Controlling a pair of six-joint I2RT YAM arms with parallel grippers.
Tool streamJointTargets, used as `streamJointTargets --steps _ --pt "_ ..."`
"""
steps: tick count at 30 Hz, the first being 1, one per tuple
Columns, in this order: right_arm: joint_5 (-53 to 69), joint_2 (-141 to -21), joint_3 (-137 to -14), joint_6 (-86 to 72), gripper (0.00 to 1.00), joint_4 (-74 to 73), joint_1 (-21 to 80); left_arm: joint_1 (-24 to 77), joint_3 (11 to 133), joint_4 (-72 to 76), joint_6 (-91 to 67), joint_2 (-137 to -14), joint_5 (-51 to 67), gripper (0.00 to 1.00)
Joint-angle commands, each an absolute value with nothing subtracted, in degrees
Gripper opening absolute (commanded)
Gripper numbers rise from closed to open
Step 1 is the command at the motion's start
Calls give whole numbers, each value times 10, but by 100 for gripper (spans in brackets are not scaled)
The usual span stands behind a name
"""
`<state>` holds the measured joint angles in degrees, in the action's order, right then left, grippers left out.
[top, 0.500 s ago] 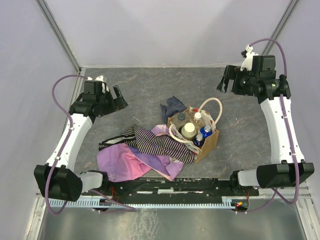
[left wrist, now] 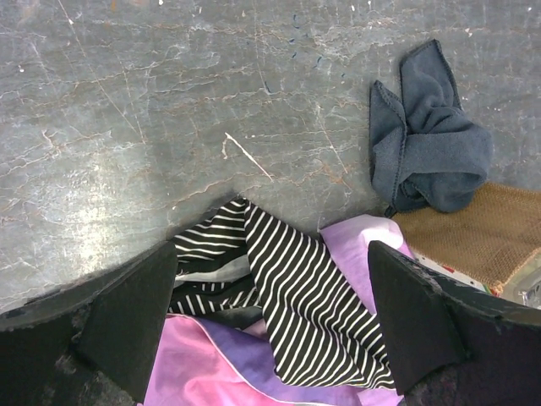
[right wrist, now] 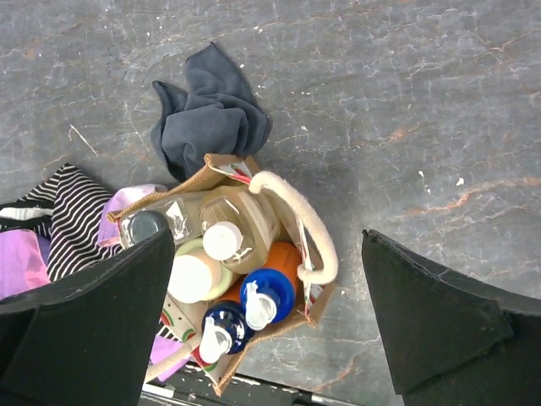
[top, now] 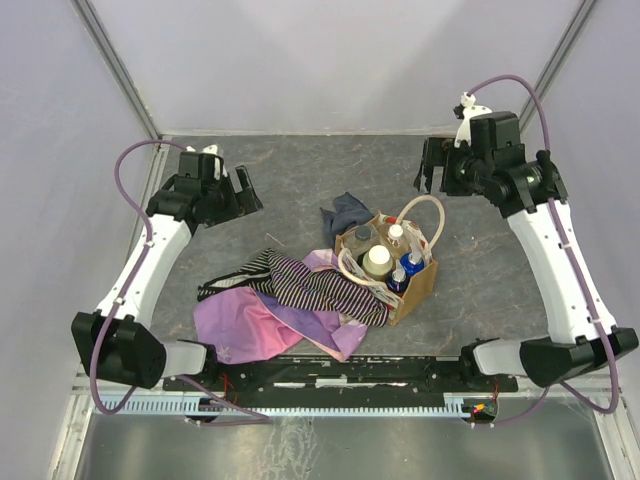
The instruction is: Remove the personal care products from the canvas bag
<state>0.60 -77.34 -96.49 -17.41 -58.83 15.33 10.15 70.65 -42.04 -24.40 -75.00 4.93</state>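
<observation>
1. You are looking at the canvas bag [top: 392, 268] standing upright in the middle of the table [top: 500, 250], with all five bottles packed inside, so nothing is out yet.
2. You are holding the right gripper [top: 432, 172] above and behind the bag with its fingers spread wide and nothing between them; its wrist camera is looking straight down into the open mouth.
3. You are holding the left gripper [top: 236, 190] wide open and empty too, well apart from the bag, over bare table near the striped and purple clothes [top: 290, 300].
4. In the right wrist view, the amber bottle [right wrist: 232, 224], the cream bottle [right wrist: 196, 272], the clear square bottle [right wrist: 148, 226] and the two orange-and-blue bottles [right wrist: 258, 300] are sitting tightly together. A wide finger coming down is likely to wedge between neighbours or tip one over.
5. One cream handle [right wrist: 300, 228] is arching over the right side of the opening. You are risking snagging a finger in that loop and lifting the whole bag.
6. The bag looks light and unanchored, so pulling a snug bottle may drag it along or topple it toward the clothes.
7. The blue-grey cloth [right wrist: 207, 114] is lying just behind the bag, touching its rear corner; a low approach could catch it.
</observation>
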Motion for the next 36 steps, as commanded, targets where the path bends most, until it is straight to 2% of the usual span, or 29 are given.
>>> streamJointTargets --steps 1,5,11,16,20,26,29,33,36 --pt "2 -728 -962 -199 100 -623 203 102 695 -392 -256 -720 81 99" --pt "-19 -678 -919 -193 100 -635 239 103 681 -392 -258 -717 99 99" --pt "87 -666 -904 -203 100 -670 284 106 659 -391 -273 -708 105 99" --pt "112 -667 -884 -242 100 -636 421 119 649 -389 -279 -697 108 100" --pt "16 -724 -902 -251 100 -615 538 138 644 -389 -292 -704 101 97" --pt "-99 -855 -1081 -192 100 -637 534 230 615 -391 -349 -700 58 88" --pt "-83 -979 -1221 -175 100 -691 480 286 585 -386 -385 -695 28 89" --pt "-32 -1162 -1426 -147 100 -779 409 344 566 -434 -423 -691 -35 96" --pt "27 -1242 -1484 -145 100 -799 358 354 546 -453 -442 -674 -37 97"
